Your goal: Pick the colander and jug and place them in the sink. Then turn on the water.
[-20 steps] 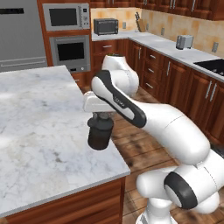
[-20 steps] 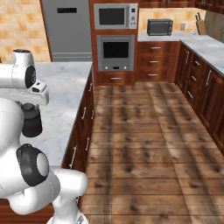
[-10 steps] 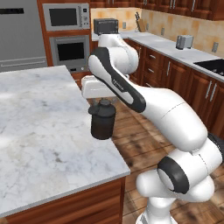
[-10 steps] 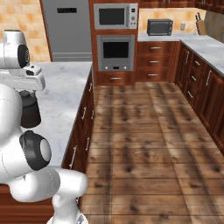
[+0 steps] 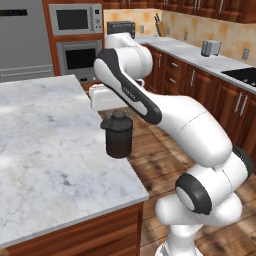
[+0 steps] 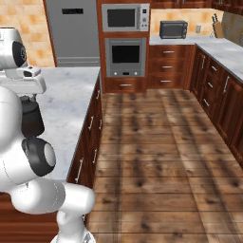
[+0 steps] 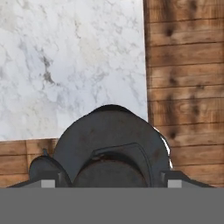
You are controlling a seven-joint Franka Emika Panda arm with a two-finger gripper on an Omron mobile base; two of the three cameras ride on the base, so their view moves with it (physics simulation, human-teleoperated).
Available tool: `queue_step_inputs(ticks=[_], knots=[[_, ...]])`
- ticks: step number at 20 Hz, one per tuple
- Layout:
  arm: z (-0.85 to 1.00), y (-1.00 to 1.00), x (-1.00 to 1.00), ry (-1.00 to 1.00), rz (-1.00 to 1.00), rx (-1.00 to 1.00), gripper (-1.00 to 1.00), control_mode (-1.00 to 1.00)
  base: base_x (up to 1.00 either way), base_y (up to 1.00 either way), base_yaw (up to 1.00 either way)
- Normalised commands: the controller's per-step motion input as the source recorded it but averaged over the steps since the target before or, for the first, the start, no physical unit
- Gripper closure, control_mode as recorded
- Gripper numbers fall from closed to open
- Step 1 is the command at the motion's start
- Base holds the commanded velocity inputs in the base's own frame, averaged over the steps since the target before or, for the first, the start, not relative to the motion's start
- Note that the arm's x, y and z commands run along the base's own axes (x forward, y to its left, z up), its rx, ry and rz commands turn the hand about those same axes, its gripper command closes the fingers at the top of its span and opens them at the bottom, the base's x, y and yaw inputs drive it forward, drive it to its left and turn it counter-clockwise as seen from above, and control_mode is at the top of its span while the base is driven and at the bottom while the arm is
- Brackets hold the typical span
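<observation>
Counter (image 5: 45, 150): lying at the left in the left base view, white marble, bare on top, wooden cabinet under it.
Jug (image 5: 118, 135): hanging in the air just over the counter's right edge, upright, lid on top; showing dark in the right base view (image 6: 31, 118) behind the white arm, and close under the camera in the hand view (image 7: 111, 144), partly over marble and partly over floor.
Gripper (image 5: 116, 116): pointing down, fingers (image 7: 46, 173) standing wide on both sides of the jug and pinching it near the lid.
Floor (image 6: 161, 152): running to the right of the counter, wooden planks.
Ovens (image 6: 126, 40): standing in the far wall, microwave above, oven below.
Stovetop (image 5: 242, 75): lying black on the far right counter.
</observation>
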Motion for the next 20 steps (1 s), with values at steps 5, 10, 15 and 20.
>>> queue_step_inputs(ticks=[5, 10, 15, 20], knots=[[0.0, 0.0, 0.0, 0.0, 0.0, 0.0, 1.0, -1.0, 0.0, 0.0, 0.0], [0.0, 0.0, 0.0, 0.0, 0.0, 0.0, 1.0, 1.0, -0.08, 0.0, 0.0], [0.0, 0.0, 0.0, 0.0, 0.0, 0.0, 1.0, 1.0, -0.96, 0.0, 0.0], [0.0, 0.0, 0.0, 0.0, 0.0, 0.0, 1.0, 1.0, -0.61, 0.0, 0.05]])
